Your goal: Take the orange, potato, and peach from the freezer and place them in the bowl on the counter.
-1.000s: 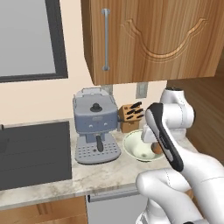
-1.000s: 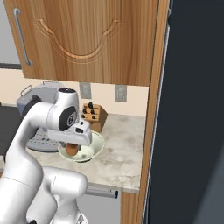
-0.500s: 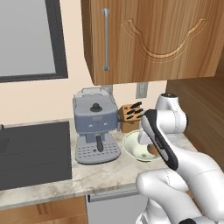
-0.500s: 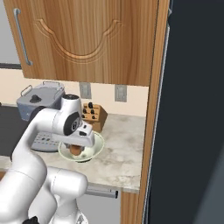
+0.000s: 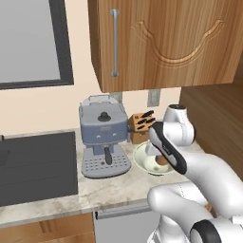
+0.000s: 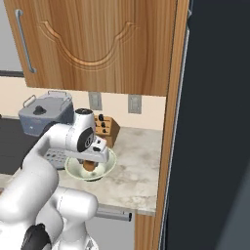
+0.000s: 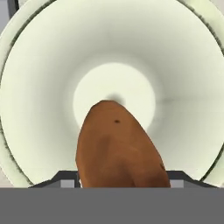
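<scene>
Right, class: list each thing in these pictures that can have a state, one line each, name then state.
potato: held between the fingers, over the bowl's middle
bowl: upright on the counter, nothing resting inside
gripper: shut on potato
wooden cupboard: door closed

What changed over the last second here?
The arm lowered, bringing the end effector with the potato down into the bowl; the potato is still held, not released. The bowl, coffee machine and knife block stayed put.
</scene>
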Controlling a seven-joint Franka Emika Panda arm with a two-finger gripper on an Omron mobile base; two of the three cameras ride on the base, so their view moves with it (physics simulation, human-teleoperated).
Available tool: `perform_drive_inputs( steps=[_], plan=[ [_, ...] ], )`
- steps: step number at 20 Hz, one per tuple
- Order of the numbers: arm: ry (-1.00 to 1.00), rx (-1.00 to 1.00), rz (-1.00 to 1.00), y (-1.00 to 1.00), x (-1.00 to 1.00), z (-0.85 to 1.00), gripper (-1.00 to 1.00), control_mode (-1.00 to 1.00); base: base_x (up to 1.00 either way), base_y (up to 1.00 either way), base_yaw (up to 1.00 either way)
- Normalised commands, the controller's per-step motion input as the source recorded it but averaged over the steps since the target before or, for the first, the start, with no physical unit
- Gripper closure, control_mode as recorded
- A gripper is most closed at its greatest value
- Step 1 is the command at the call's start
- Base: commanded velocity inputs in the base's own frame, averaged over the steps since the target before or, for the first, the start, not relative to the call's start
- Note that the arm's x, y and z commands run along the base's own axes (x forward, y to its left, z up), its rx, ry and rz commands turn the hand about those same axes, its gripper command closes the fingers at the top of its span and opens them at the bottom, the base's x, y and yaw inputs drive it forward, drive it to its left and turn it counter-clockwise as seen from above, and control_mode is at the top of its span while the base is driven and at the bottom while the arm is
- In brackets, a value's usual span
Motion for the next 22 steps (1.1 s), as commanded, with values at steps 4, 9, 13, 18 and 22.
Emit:
perform_drive_inputs(
  steps=[4,9,13,18,22],
  plan=[
    [0.0,0.0,0.0,0.0,0.14,-0.39,1.0,-1.0,0.0,0.0,0.0],
    [0.0,0.0,0.0,0.0,0.08,-0.34,1.0,-1.0,0.0,0.0,0.0],
    [0.0,0.0,0.0,0.0,0.04,-0.16,-1.0,-1.0,0.0,0.0,0.0],
    [0.0,0.0,0.0,0.0,0.0,0.0,-1.0,-1.0,0.0,0.0,0.0],
    [-0.02,0.0,0.0,0.0,0.0,0.04,-1.0,-1.0,0.0,0.0,0.0]
  ],
)
